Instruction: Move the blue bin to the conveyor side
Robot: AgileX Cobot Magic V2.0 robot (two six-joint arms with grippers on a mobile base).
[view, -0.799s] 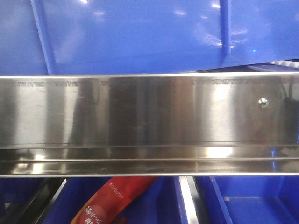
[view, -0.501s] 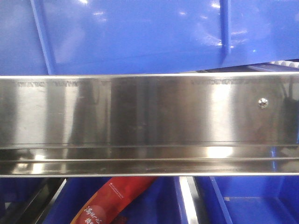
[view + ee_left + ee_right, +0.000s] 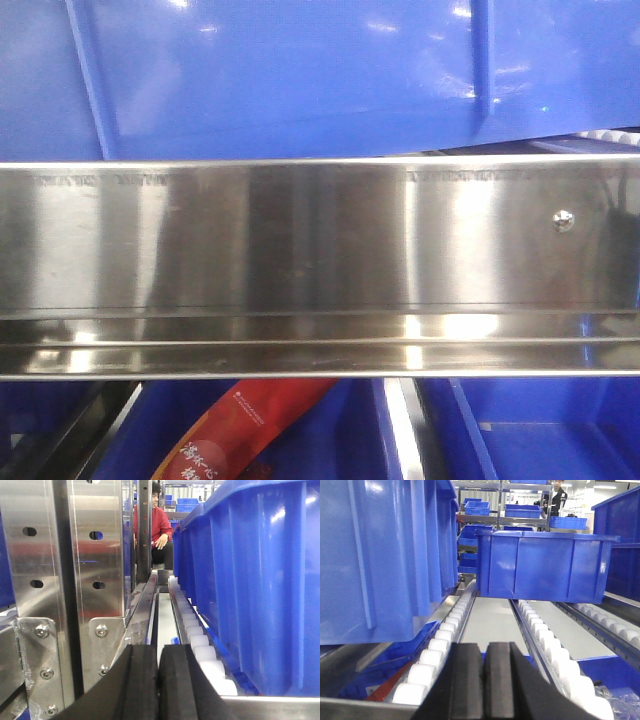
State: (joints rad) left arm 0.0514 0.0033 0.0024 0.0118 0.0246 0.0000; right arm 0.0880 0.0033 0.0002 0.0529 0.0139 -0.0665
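My left gripper (image 3: 159, 680): one, held level, black pads pressed together, nothing between them. My right gripper (image 3: 485, 680): one, level, pads likewise closed on nothing. Next outward, large bright-blue ribbed plastic bin (image 3: 260, 580): one, just right of my left gripper and left of my right, over white plastic rollers (image 3: 445, 645), three rows. Second blue tub (image 3: 545, 565): one, farther along, contents hidden. Red printed packet (image 3: 235, 430): one, in a lower blue bin (image 3: 330, 430) beneath the shiny steel rail (image 3: 300, 240).
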